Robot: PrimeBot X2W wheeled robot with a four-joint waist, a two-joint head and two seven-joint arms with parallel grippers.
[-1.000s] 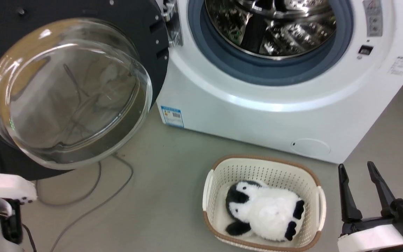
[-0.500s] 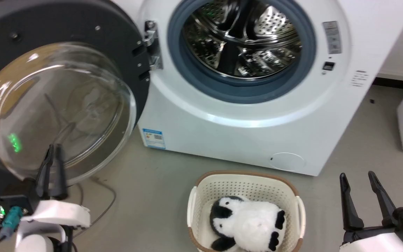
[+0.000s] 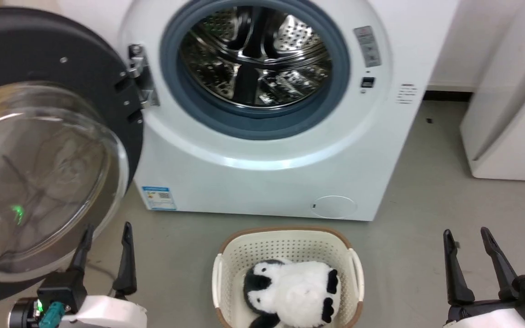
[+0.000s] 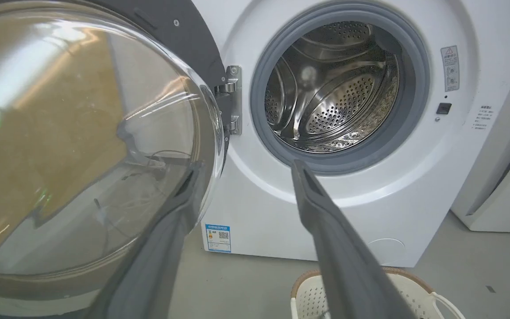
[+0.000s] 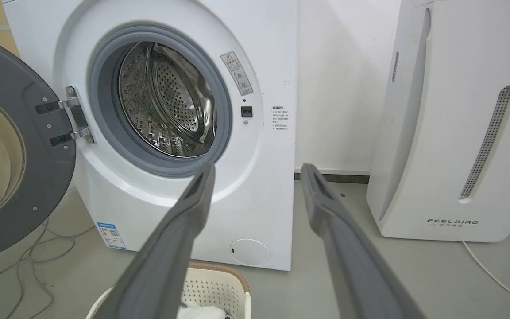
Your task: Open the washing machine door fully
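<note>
Grey floor (image 3: 189, 246) fronts the washing machine (image 3: 262, 182), head view: the washing machine door (image 3: 39, 50) swung wide left, left gripper (image 3: 109, 227) and right gripper (image 3: 466, 231) both spread, empty. Left wrist view: door glass close beside that gripper. Right wrist view: floor separates machine from white appliance (image 5: 450, 133).

washing machine door (image 3: 39, 50): ahead and left of the left end effector (image 3: 109, 226), hung on the hinge (image 3: 141, 82) at the left side of the washing machine (image 3: 262, 182).
left end effector: left of the basket (image 3: 285, 248).
washing machine: ahead, between both end effectors, on the floor (image 3: 189, 255).
drum (image 3: 253, 54): inside it, ahead and right of the left end effector.
basket: on the floor before the washing machine, between both end effectors.
plush toy (image 3: 290, 291): in the basket.
right end effector (image 3: 466, 231): right of the basket, well apart.
second appliance (image 3: 508, 114): ahead and right of the right end effector, beside the washing machine.
</note>
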